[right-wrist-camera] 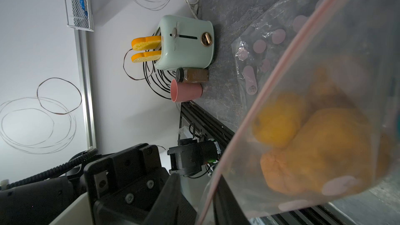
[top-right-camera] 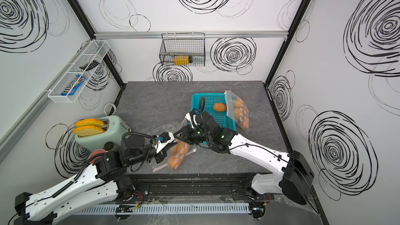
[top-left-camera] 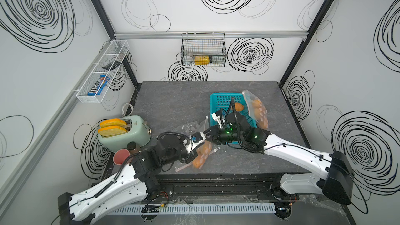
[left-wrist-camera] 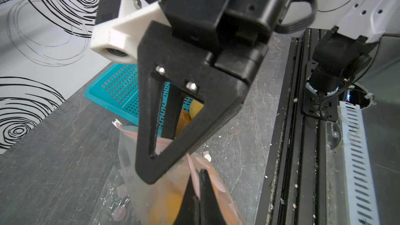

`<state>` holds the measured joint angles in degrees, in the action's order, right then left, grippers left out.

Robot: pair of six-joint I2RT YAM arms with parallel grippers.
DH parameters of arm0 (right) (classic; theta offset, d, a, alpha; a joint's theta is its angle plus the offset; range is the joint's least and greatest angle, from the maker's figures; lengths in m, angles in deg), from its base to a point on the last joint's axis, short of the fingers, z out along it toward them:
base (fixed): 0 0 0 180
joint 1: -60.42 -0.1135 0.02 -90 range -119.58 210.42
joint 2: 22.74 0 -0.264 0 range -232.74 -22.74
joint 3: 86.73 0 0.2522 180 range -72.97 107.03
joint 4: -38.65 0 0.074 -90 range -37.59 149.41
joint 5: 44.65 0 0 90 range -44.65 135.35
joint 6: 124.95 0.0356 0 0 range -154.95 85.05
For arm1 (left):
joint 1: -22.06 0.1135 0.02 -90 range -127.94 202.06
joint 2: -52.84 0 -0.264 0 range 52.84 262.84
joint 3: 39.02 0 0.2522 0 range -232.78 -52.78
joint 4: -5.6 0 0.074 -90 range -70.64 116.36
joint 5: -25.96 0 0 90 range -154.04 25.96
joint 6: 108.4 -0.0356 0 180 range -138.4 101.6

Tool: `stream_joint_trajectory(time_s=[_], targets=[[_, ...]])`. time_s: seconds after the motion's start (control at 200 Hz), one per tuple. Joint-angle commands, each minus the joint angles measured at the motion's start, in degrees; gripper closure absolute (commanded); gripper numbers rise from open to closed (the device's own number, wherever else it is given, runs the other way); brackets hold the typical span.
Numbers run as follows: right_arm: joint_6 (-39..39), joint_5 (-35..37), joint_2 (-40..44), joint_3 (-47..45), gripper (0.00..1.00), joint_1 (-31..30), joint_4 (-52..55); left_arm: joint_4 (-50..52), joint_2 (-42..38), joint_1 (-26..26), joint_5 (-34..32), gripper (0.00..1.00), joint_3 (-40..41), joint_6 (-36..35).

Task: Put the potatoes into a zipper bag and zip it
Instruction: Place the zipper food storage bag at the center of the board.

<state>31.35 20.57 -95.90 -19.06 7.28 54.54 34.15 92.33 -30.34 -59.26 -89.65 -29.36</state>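
— Where are the potatoes [right-wrist-camera: 313,148]?

— Several are inside the bag [top-left-camera: 201,155], at the near middle of the worktop [top-left-camera: 173,100]. More fill a second bag [top-left-camera: 258,113] leaning against the right side of the basket [top-left-camera: 218,98]. More than one potato [top-left-camera: 238,106] lies loose in the basket.

— And the arms?

— The left end effector [left-wrist-camera: 197,175] is pressed together on the bag's pink zip strip. The right end effector [top-left-camera: 205,135] is at the bag's mouth, just beside the left one. Whether it's pinching the rim, I cannot tell.

Orange potatoes [right-wrist-camera: 313,148] inside clear zipper bag [right-wrist-camera: 337,46]
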Motion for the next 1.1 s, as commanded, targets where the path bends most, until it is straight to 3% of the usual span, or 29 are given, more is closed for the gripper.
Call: stream_joint_trajectory(time_s=[0.0, 0.065, 0.155, 0.245, 0.365, 0.465, 0.55, 0.62, 0.731, 0.896, 1.011, 1.096], targets=[[-3.4, -2.0, 1.1, -0.5, 0.8, 0.4, 1.5, -1.9, 0.0, -0.2, -0.8, 1.0, -0.6, -1.6], [-4.2, -2.3, 1.1, -0.2, 0.87, 0.7, 2.2, -1.7, -0.1, -0.4, -0.6, 0.98, -0.8, -1.6], [-4.3, -2.7, 1.8, -0.9, 0.95, 0.9, 1.5, -1.6, -0.8, -0.7, 0.1, 0.84, -0.5, -1.6], [-5.0, -1.7, 2.8, -0.9, 1.0, 1.1, 1.1, -2.0, -2.1, -1.0, 0.2, 0.63, 0.3, -1.1], [-8.1, -3.4, 3.8, 0.7, 1.0, 3.2, -0.7, -1.5, -4.5, -1.4, -2.0, 0.22, 0.2, 2.0], [-18.9, -6.9, 2.1, 7.8, 1.0, 6.8, 1.4, -0.7, -8.1, -1.4, -6.7, 0.07, 0.3, 3.4], [-26.9, -9.5, -1.9, 17.0, 1.0, 10.6, 8.8, -1.2, -11.6, -1.3, -14.6, 0.0, 1.7, 5.9], [-33.1, -11.3, -4.9, 23.2, 1.0, 13.7, 13.1, -0.7, -13.6, -1.0, -18.6, 0.04, 2.1, 8.8], [-38.6, -17.0, -8.2, 30.7, 1.0, 21.7, 11.4, 0.0, -15.0, 0.0, -20.0, 0.04, 3.3, 13.3], [-48.5, -11.9, -19.3, 51.3, 1.0, 36.4, 31.4, 1.4, -14.4, 1.1, -19.3, 0.04, 5.5, 17.3], [-50.2, -9.8, -23.9, 55.6, 1.0, 48.6, 36.9, 1.1, -14.2, 1.2, -15.9, 0.04, 5.7, 17.4], [-52.1, -8.7, -26.0, 55.7, 1.0, 56.6, 37.9, 1.4, -13.4, 1.3, -18.1, 0.04, 5.7, 18.8]])
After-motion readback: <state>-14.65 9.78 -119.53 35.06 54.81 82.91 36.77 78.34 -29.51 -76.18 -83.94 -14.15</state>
